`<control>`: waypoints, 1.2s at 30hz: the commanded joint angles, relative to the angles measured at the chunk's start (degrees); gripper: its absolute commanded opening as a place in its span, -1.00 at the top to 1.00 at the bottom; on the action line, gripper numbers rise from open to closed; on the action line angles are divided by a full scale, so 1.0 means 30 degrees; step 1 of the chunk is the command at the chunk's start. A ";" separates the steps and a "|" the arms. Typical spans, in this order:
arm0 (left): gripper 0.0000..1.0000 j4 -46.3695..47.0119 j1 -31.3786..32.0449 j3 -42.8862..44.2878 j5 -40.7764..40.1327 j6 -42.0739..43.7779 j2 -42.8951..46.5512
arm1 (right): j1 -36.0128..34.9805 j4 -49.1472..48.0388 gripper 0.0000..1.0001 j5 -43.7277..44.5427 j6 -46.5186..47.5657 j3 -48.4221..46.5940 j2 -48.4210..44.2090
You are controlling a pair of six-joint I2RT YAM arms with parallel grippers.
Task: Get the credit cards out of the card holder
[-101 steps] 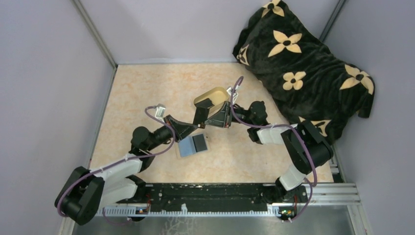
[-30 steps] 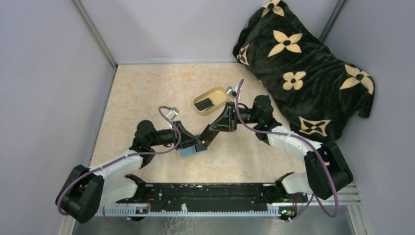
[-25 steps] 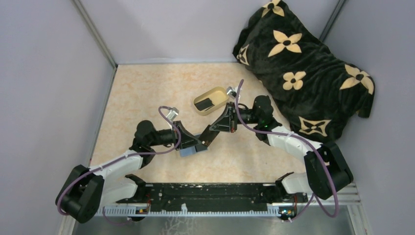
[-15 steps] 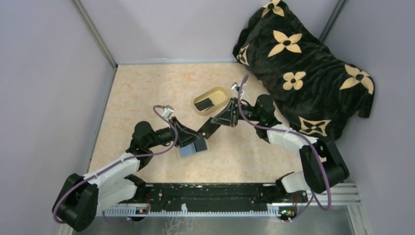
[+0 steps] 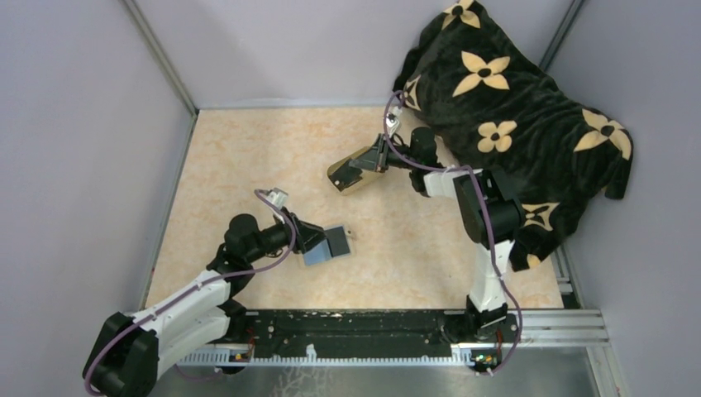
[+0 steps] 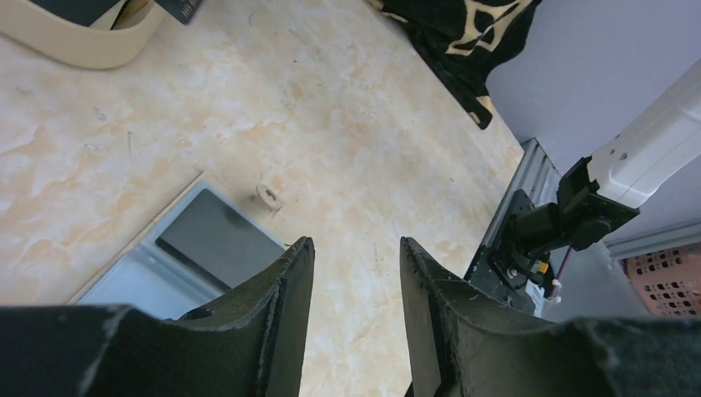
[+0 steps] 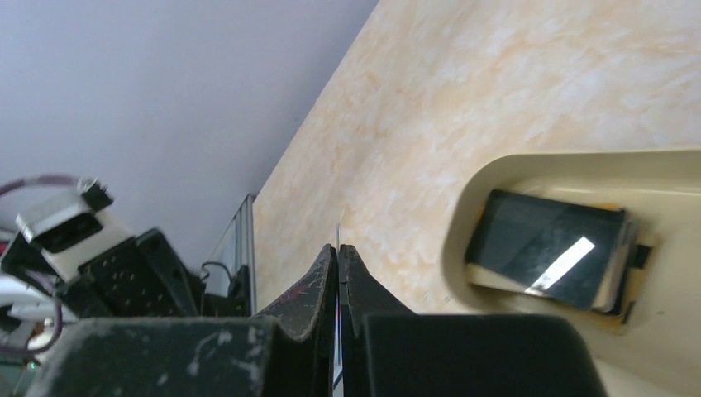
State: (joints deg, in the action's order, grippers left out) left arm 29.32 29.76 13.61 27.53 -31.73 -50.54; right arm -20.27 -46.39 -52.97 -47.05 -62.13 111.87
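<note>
Currently: card holder [image 6: 140, 269] lies open, inner face up, on the desk [image 6: 248, 107], with what looks like a dark card in its slot. Left end effector [image 6: 354, 252] hovers just above it, fingers parted and empty, probably placed to steady it. Right end effector [image 7: 339, 252] hangs above the dish [image 7: 529, 161], fingers pinched on a thin credit card [image 7: 338, 234] seen edge-on, presumably bound for the stacked cards [image 7: 546, 248]. Held card's face is hidden; stack count unclear.
</note>
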 commanded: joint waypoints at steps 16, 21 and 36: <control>0.06 -0.2793 -0.0067 -0.0298 -0.3639 0.1994 0.2283 | 0.0928 0.2047 1.00 0.1499 0.1194 -0.5408 0.4755; 0.07 -0.2538 -0.0060 -0.0302 -0.3593 0.1882 0.1891 | 0.0793 0.2271 1.00 0.1585 0.1426 -0.5290 0.4918; 0.09 -0.2511 -0.0052 -0.0491 -0.3795 0.1902 0.1941 | -0.0391 0.3407 1.00 0.2525 0.2438 -0.6039 0.5678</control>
State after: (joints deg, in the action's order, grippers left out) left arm 21.39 29.76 12.49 16.49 -26.92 -45.32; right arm -20.99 -33.78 -46.15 -40.47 -77.69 127.83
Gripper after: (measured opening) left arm 0.455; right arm 0.008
